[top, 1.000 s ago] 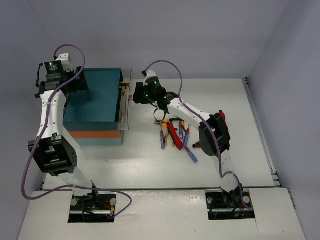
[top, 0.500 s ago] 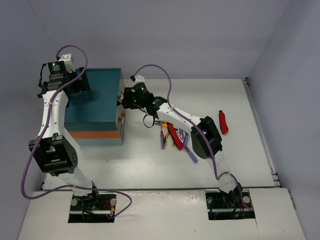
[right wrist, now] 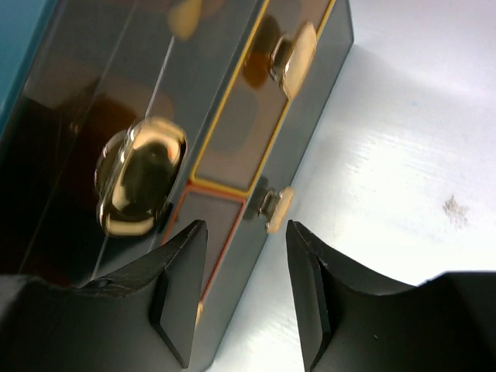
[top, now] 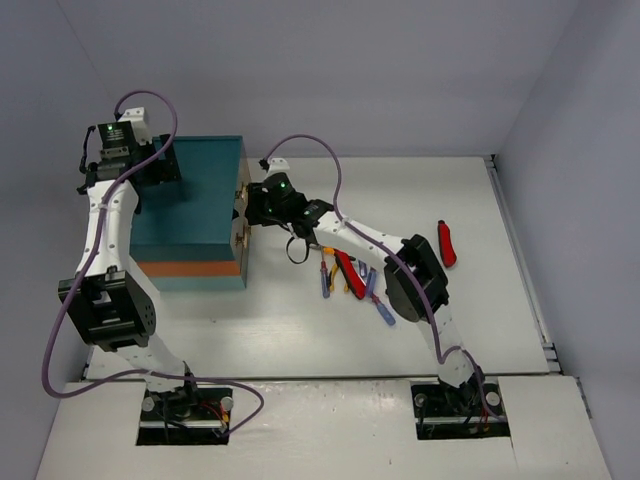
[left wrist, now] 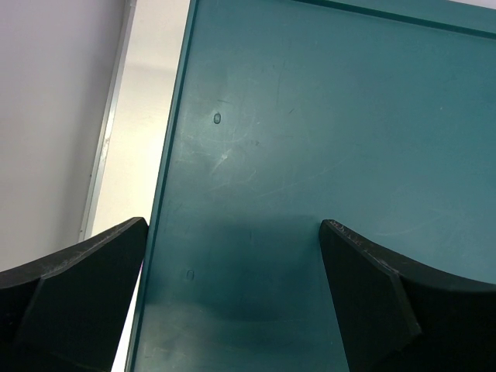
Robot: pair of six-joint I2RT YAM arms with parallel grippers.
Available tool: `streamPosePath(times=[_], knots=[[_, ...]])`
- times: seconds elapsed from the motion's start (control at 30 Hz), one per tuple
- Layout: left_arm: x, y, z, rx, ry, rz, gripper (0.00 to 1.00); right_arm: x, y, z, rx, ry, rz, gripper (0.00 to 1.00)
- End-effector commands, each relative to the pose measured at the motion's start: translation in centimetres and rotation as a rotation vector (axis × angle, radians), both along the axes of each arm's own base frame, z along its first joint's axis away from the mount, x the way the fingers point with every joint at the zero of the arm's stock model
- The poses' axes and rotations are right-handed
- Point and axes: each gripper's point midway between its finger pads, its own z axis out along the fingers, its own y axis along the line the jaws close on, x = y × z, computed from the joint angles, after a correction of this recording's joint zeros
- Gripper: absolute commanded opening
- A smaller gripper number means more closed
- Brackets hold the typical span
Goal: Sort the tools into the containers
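Observation:
The teal chest [top: 190, 200] with an orange band [top: 190, 268] stands at the left, and its drawers are shut. My right gripper [top: 246, 214] is at the chest's right face, open and empty. In the right wrist view my right gripper [right wrist: 246, 263] faces the dark drawer fronts, with a small brass knob [right wrist: 276, 209] just ahead of the jaws and a large knob [right wrist: 139, 175] to the left. Several tools [top: 350, 275] lie in a pile to the right of the chest, and a red-handled one [top: 447, 243] lies apart. My left gripper [left wrist: 232, 229] hangs open over the chest's top [left wrist: 325, 124].
A third brass knob [right wrist: 294, 48] sits higher on the chest's face. The white table [top: 300, 330] ends in a raised rail [top: 520, 250] on the right. The right arm's elbow [top: 415, 280] hangs over the tool pile's right side.
The drawer that stuck out of the chest's right side is now pushed in. My right gripper moved left with it to the chest's face. The left arm barely moved.

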Motion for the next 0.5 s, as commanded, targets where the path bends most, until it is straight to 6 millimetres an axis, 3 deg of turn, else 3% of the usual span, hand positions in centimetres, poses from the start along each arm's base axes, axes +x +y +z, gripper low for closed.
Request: streamPosePath(times=[0.0,0.07,0.13,0.2,0.33,0.47], knots=[[-0.7,-1.5,10.5,0.042,-0.257,-0.032,0.89,-0.1,-1.9,8.1,0.141,-0.093,0.047,0.42],[-1.2,-1.9,12.4,0.055,-0.300,-0.036,0.89,-0.4,-2.8,8.0,0.147,-0.074,0.083,0.41],[-1.8,-2.9,13.7,0.079,-0.321,-0.058,0.89,-0.4,-3.9,8.7,0.169,-0.061,0.104,0.40],[-2.6,-3.8,14.3,0.129,-0.319,-0.071,0.89,-0.9,-4.5,8.1,0.187,-0.020,0.152,0.39],[-3.7,-7.8,13.1,0.164,-0.284,-0.158,0.89,-2.9,-3.3,7.3,0.241,0.047,0.297,0.38],[-5.5,-10.0,11.1,0.192,-0.243,-0.187,0.89,-4.5,-1.9,5.8,0.324,0.109,0.398,0.39]])
